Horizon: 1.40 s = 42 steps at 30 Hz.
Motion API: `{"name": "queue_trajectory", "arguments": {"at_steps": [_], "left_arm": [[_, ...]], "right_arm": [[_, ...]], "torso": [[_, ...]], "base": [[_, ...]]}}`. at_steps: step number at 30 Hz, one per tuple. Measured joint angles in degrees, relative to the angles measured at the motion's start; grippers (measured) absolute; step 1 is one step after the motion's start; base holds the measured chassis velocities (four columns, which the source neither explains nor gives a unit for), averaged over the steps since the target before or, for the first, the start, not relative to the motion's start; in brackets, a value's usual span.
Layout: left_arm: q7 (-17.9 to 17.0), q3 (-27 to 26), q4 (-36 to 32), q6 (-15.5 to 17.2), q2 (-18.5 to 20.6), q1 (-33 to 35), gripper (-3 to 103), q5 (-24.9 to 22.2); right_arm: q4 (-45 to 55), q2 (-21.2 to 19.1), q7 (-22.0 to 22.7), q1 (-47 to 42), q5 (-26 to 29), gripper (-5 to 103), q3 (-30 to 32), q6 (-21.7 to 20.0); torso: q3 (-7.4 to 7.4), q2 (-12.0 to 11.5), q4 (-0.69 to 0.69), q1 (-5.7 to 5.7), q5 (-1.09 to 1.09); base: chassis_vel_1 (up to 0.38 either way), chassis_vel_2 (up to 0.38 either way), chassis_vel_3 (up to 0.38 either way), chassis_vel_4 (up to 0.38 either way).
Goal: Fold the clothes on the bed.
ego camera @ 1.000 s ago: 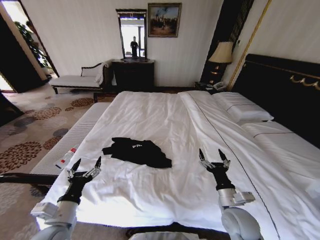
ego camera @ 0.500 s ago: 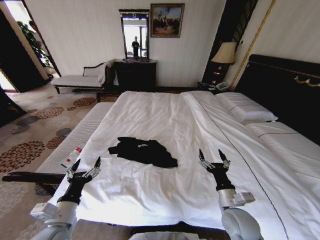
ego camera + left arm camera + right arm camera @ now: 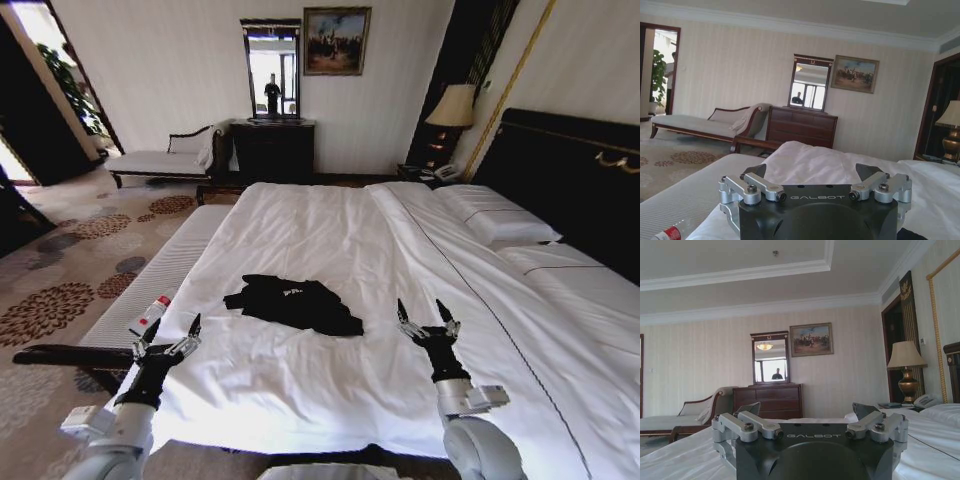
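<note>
Compared with the head view of a second ago, the whole scene has slid a little — the dresser, mirror and painting sit further right and the bed (image 3: 330, 240) fills more of the middle, which is the camera's own shift rather than any move of the things. The black T-shirt (image 3: 295, 303) lies in the same crumpled heap on the white sheet as before, with a scrap of white lettering showing on top. Both arms keep the same raised pose relative to the camera.

One T-shirt, then, on one bed, lying on the near half of the bed, left of its middle, between the two grippers and a little beyond them. The left gripper (image 3: 168, 334) hangs over the bed's near left corner, its two fingers spread wide in a V with nothing between them; the right gripper (image 3: 427, 316) stands over the sheet to the right of the shirt, likewise spread wide and holding nothing. Neither touches the fabric.

Two pillows (image 3: 498, 213) lie at the headboard side on the right. One long white-cushioned bench (image 3: 160, 280) runs along the bed's left edge, and one small bottle with a red cap (image 3: 151, 314) lies on it near the left gripper. Against the far wall stand one dark dresser (image 3: 270, 150), one mirror (image 3: 271, 68) above it, one framed painting (image 3: 336, 40) beside that, one chaise longue (image 3: 160, 158) to the left and one table lamp (image 3: 451, 107) to the right.
</note>
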Motion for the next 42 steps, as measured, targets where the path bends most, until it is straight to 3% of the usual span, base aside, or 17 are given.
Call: {"name": "queue_trajectory", "arguments": {"at_steps": [15,32,42], "left_arm": [[0.0,0.0,0.8,0.3,0.0,-0.4,100,0.8],[-0.1,0.1,0.5,0.7,-0.5,-0.4,100,1.4],[-0.3,0.6,2.6,1.0,0.2,-2.2,100,1.5]], "right_arm": [[-2.4,-0.2,-1.6,2.4,2.4,100,-1.5,3.9],[-3.7,-0.2,-0.3,3.3,1.8,100,-2.2,2.7],[-5.2,-0.2,-1.0,3.8,1.8,100,-2.3,4.2]], "torso": [[0.00,0.0,0.00,0.00,0.01],[0.00,0.0,0.00,0.00,0.00],[0.00,0.0,0.00,0.00,0.00]], "base": [[0.008,0.027,-0.006,-0.023],[0.000,0.000,0.000,0.000],[0.000,0.000,0.000,0.000]]}}
